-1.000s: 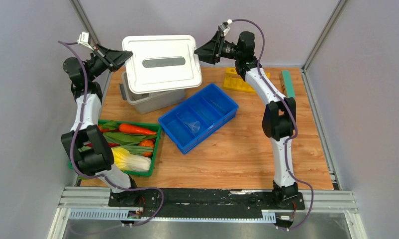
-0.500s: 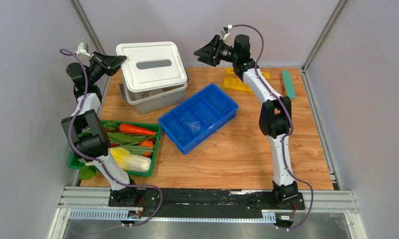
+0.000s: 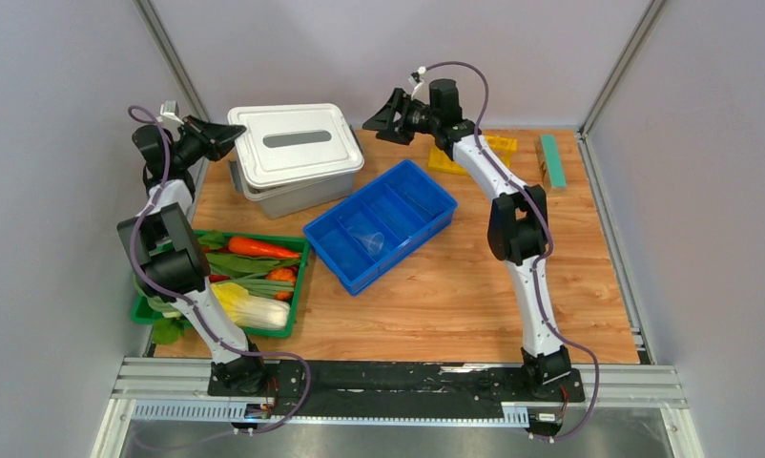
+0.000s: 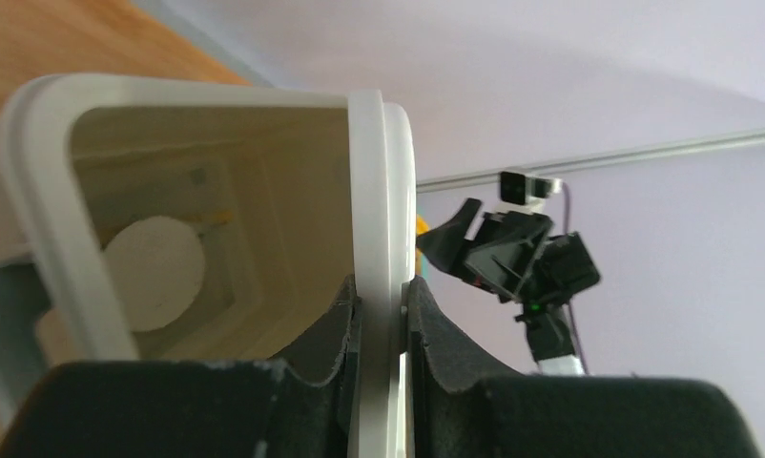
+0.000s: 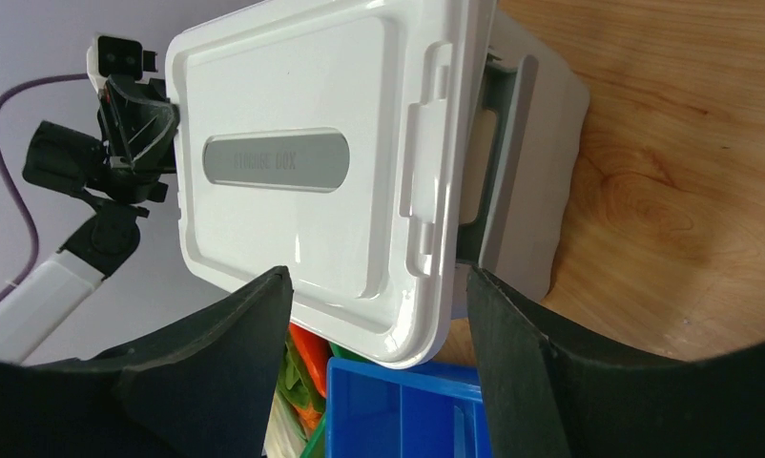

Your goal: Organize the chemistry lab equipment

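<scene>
A white lid (image 3: 293, 143) lies on the grey storage box (image 3: 298, 196) at the back left. My left gripper (image 3: 224, 136) is shut on the lid's left rim; in the left wrist view the rim (image 4: 383, 191) runs up between the two pads of the left gripper (image 4: 383, 291). Under the lid a white disc (image 4: 155, 272) shows inside the box. My right gripper (image 3: 383, 113) hangs open off the lid's right end, touching nothing; the right wrist view looks between the jaws of the right gripper (image 5: 374, 382) at the lid (image 5: 302, 162). A clear cup (image 3: 371, 240) lies in the blue divided tray (image 3: 426, 191).
A green crate (image 3: 300, 281) of vegetables stands at the front left. A yellow rack (image 3: 460, 157) and a green block (image 3: 551, 157) sit at the back right. The blue tray's corner (image 5: 407, 401) lies just below the lid in the right wrist view.
The lid, raised and tilted before, has come down to the left onto the box. Both grippers sank with it; the right one stayed open beside the lid.
</scene>
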